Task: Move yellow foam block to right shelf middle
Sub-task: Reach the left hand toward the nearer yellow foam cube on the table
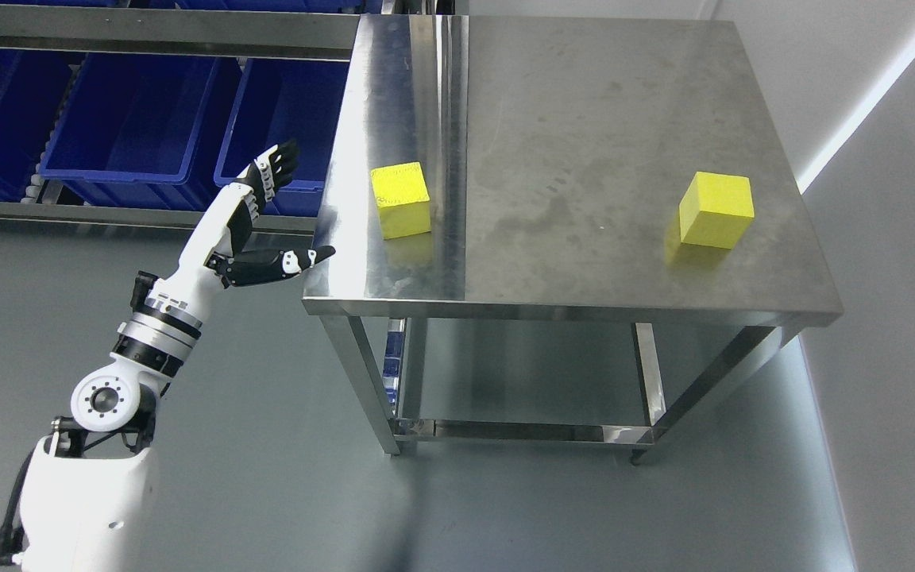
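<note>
Two yellow foam blocks rest on the steel table (584,159). One block (401,199) sits near the table's left edge, the other block (716,210) near its right edge. My left hand (287,214) hovers just left of the table's left edge, level with the left block and a short way from it. Its fingers (273,171) are spread upward, the thumb (306,257) points toward the table, and it holds nothing. The right arm is out of view.
Blue plastic bins (132,119) sit on a metal rack behind my left arm, at the upper left. A white wall (894,238) runs close along the table's right side. Grey floor (267,492) lies in front of the table.
</note>
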Motion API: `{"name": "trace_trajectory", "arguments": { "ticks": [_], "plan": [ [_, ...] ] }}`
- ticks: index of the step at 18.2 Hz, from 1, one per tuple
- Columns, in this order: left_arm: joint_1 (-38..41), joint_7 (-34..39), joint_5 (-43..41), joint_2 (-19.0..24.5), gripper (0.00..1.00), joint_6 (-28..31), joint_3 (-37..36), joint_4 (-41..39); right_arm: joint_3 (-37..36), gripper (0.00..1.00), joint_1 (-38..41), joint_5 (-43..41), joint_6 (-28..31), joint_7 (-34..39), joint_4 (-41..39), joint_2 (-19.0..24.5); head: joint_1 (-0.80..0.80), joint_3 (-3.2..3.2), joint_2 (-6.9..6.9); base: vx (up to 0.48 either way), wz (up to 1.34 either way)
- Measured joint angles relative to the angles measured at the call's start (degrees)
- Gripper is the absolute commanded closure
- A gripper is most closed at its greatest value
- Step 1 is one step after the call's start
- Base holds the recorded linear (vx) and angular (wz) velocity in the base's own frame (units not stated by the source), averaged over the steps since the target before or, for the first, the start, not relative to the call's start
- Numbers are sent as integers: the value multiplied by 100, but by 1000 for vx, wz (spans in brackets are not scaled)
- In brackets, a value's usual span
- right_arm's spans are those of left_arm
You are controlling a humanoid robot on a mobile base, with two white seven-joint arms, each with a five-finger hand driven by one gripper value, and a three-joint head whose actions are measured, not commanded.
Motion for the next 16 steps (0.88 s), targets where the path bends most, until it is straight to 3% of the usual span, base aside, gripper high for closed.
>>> {"name": "trace_trajectory", "arguments": {
  "ticks": [16],
  "plan": [
    [-926,-70,-157,-36,0,72,-846,914,0,0,0,0,2,0,0,0,0,0,0,0,0]
  ]
}}
